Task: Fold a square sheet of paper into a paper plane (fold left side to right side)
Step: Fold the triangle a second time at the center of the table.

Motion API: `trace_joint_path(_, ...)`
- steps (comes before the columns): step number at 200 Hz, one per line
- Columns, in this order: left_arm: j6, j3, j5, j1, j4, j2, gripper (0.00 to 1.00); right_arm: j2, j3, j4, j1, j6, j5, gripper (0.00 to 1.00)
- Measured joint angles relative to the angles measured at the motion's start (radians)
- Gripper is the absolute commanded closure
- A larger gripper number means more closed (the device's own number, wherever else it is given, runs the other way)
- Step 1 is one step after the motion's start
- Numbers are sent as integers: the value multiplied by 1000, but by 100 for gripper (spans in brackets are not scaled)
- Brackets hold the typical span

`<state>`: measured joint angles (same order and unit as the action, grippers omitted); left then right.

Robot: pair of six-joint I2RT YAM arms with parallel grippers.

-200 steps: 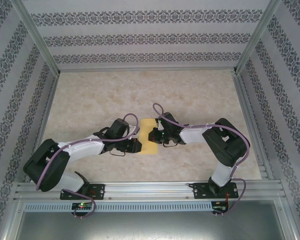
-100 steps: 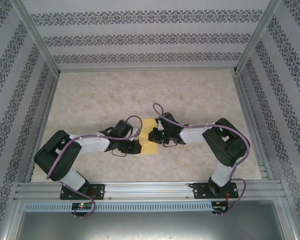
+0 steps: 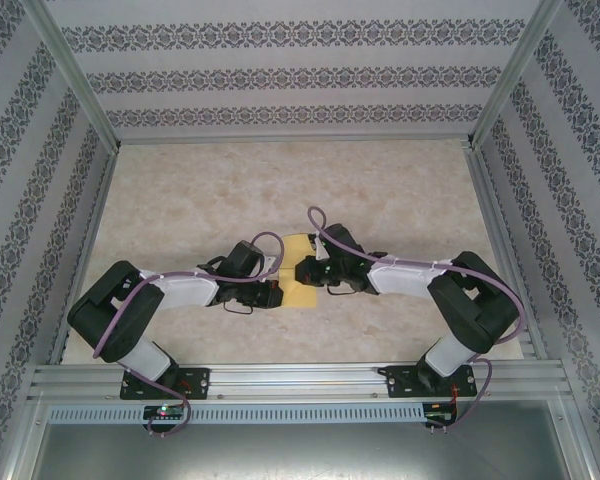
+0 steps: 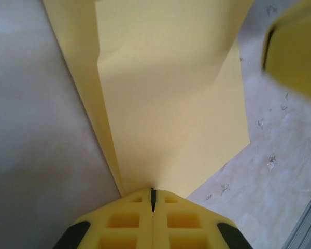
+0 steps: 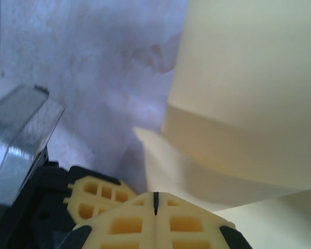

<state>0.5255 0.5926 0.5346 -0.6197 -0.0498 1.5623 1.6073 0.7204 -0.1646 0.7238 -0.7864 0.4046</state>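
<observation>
Thin paper pinched mid-fold
My left gripper (image 4: 153, 199) clamps an edge of the square sheet of paper (image 4: 166, 104); my right gripper (image 5: 155, 199), closed, seemingly does too. Light, floppy: hold corners.

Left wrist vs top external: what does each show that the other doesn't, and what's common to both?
Left wrist: the left end effector up close, fingers pressed shut on the edge of the yellow paper, which fans out from the pinch in overlapping layers with a crease.
Top external: both arms reaching inward, the right end effector meeting the sheet from the other side, mid-table, and the patterned walls.
Both: the yellow paper and the marbled table.
</observation>
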Motion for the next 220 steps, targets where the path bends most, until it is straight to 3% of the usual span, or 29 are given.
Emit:
trace_joint_path(40, 0, -2, 3, 0, -5, 0, 95, 39, -4, -33, 79, -34, -11, 100)
trace_joint_path(220, -1, -2, 3, 0, -5, 0, 96, 123, 70, 94, 83, 37, -124, 100)
